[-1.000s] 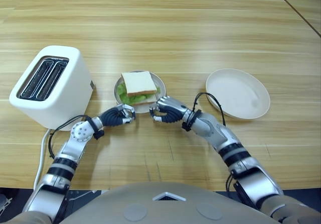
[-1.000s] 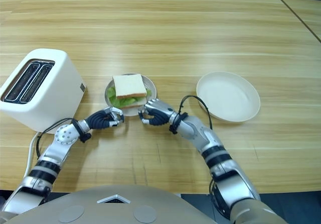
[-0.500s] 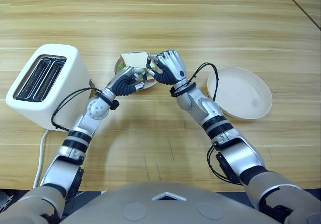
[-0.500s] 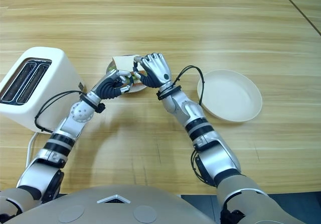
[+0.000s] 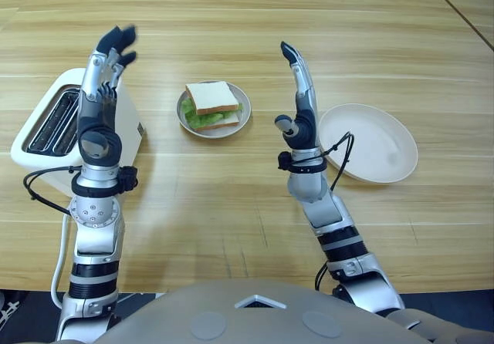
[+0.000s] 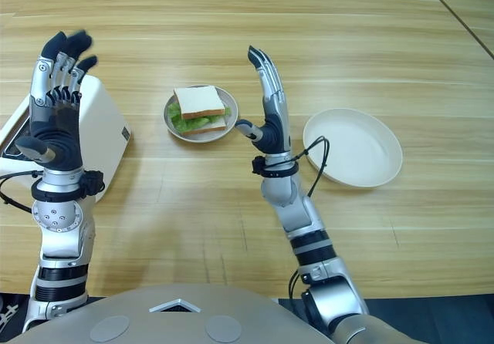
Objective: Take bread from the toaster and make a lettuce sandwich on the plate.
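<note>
Wooden worktop [image 5: 231, 205] carries the plate [image 5: 242, 97] with the lettuce sandwich [image 5: 212, 97], while the left hand [image 5: 100, 101] and right hand [image 5: 301, 105] stand upright, fingers spread, empty.

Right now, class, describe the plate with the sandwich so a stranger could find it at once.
Start at the white toaster on the left side of the wooden table. Just right of it sits a small grey plate holding a lettuce sandwich. The other plate, farther right, is larger, cream and empty.
</note>
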